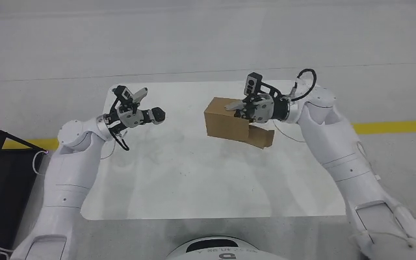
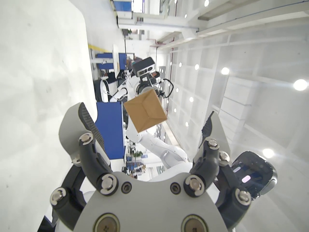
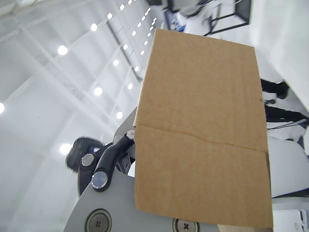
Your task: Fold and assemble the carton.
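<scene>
- The right gripper (image 1: 250, 109) is clamped on the right end of the carton (image 1: 227, 120) and holds it up over the far middle of the table (image 1: 195, 188).
- The left gripper (image 1: 158, 115) is spread wide with nothing in it, well apart to the carton's left and facing it.
- Risk: with a grip at one end only, the carton could sag or twist, and thin cardboard may buckle there.
- Risk: the loose flap (image 1: 262, 138) juts out near right. A push from the left could spring it wider or skew the box.
- The left wrist view catches the carton's left end with creases running inward, but I cannot tell whether that end is open or shut.
- The right wrist view gives the fold line across the panel close up, with cardboard covering the fingers.
- The top view alone lays out the gap between the two arms.
</scene>
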Motion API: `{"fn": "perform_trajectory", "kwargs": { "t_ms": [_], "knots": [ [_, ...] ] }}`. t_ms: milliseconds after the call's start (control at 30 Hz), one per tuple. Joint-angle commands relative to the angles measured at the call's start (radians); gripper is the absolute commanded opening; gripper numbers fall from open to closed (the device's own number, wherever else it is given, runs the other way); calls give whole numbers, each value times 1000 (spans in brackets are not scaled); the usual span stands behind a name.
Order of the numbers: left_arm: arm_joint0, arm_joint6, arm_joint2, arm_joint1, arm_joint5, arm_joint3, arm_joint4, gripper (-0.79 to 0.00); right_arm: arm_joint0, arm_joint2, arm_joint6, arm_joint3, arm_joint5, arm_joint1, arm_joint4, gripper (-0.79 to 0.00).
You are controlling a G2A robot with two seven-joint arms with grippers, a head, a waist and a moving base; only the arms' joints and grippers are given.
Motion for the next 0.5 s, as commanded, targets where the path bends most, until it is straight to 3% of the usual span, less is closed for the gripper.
{"fn": "perform_trajectory", "kwargs": {
  "t_ms": [0,100,233,367,467],
  "knots": [
    [7,-5,-46,8,-5,19,-10,0,60,-44,-15,-18,69,8,-131,-785],
    [19,-5,-92,15,-8,46,-43,0,191,-233,-65,-6,120,21,-248,-785],
    [24,-4,-101,16,-11,57,-56,0,436,-553,-34,79,89,40,-274,-785],
    [24,-4,-101,16,-11,57,-56,0,654,-881,-40,150,95,22,-225,-785],
    [24,-4,-101,16,-11,57,-56,0,665,-911,-42,166,97,-13,-243,-785]
  ]
}}
